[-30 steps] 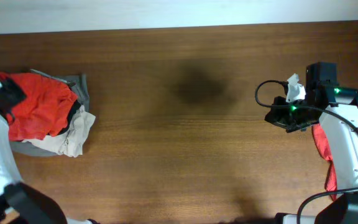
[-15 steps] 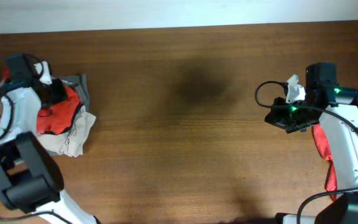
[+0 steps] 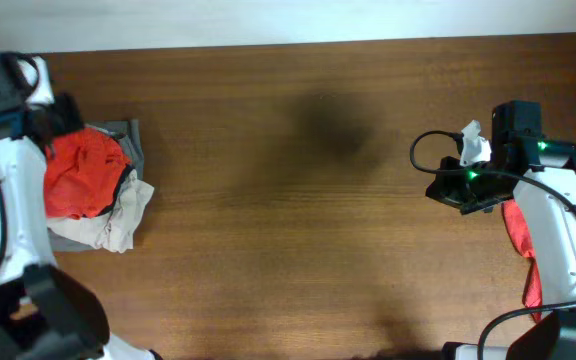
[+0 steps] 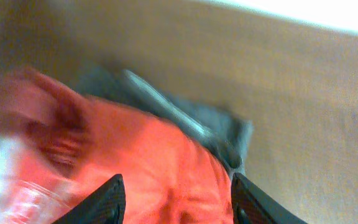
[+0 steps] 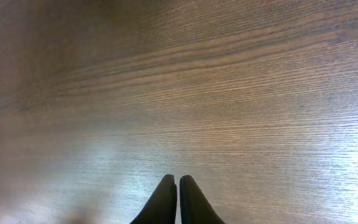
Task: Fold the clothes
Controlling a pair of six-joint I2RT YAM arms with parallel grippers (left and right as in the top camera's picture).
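Wooden table [image 3: 298, 230], seen from above; its middle is bare, and cloth lies only at the two ends.

Left end: a loose heap of clothes. An orange-red garment [image 3: 83, 180] lies crumpled on top. A grey garment [image 3: 130, 138] shows beneath it at the far edge, and a cream garment [image 3: 118, 225] shows at the near edge. All three touch and overlap. None is spread flat, and no hem, collar or sleeve can be picked out with certainty.

Right end: a red cloth [image 3: 516, 232] hangs at the table's edge, partly hidden under the right arm [image 3: 553, 230]. How much of it rests on the table cannot be told.

Left gripper [image 4: 176, 193]: fingers spread apart, poised above the orange-red garment. The wrist view is blurred, so contact with the cloth cannot be confirmed, and nothing appears pinched.

Right gripper [image 5: 178, 186]: fingers pressed together and empty, over bare wood, apart from the red cloth.

Handling, as a judgement: the garments are light, limp and not fragile. They will drape and bunch rather than hold a shape, and a layer may drag its neighbours along when lifted. A shallow pinch on a raised ridge of the orange-red garment, near its outer edge, should separate it from the grey and cream layers. A deep grab into the heap risks taking more than one piece. Folding calls for first spreading the piece on the bare middle and then gripping it at corners or seams.
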